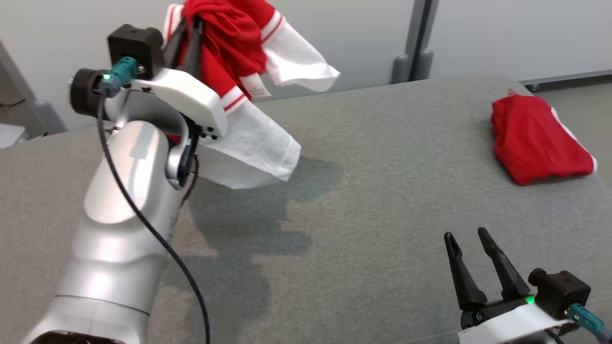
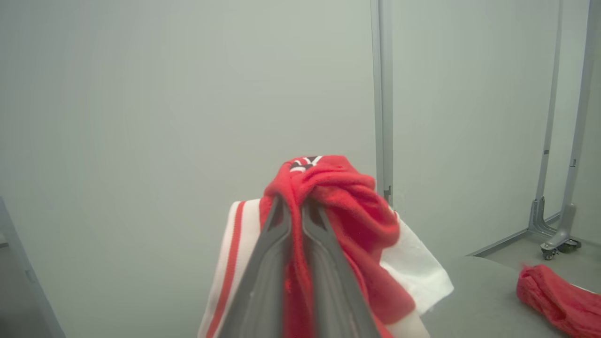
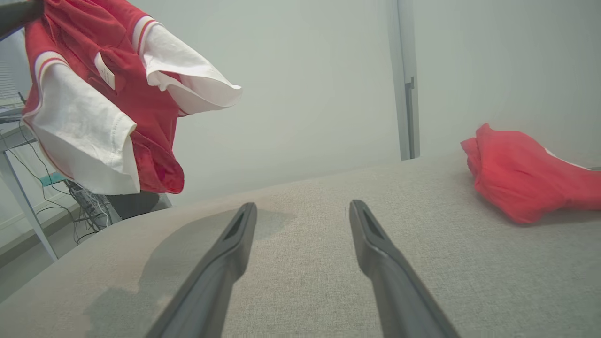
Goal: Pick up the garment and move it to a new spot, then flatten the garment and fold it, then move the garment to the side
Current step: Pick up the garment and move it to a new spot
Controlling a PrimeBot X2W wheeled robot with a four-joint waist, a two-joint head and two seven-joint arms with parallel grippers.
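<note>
A red garment point(image 1: 229, 43) with white sleeves and red-striped cuffs hangs bunched in the air above the left part of the grey fabric-covered table point(image 1: 363, 200). My left gripper point(image 1: 189, 28) is raised high and shut on it. In the left wrist view the fingers point(image 2: 277, 244) pinch red cloth point(image 2: 347, 202) that drapes over their tips. From the right wrist view the garment point(image 3: 94, 94) dangles at upper left, clear of the surface. My right gripper point(image 1: 464, 235) hovers above the table's near right, open with nothing between its fingers point(image 3: 230, 249).
A second red garment point(image 1: 535, 138) lies folded at the table's far right edge, also seen as a red bundle point(image 3: 521, 183) from the right wrist. A grey post point(image 1: 413, 43) stands behind the table. Cables and a desk leg point(image 3: 28, 206) sit off the left side.
</note>
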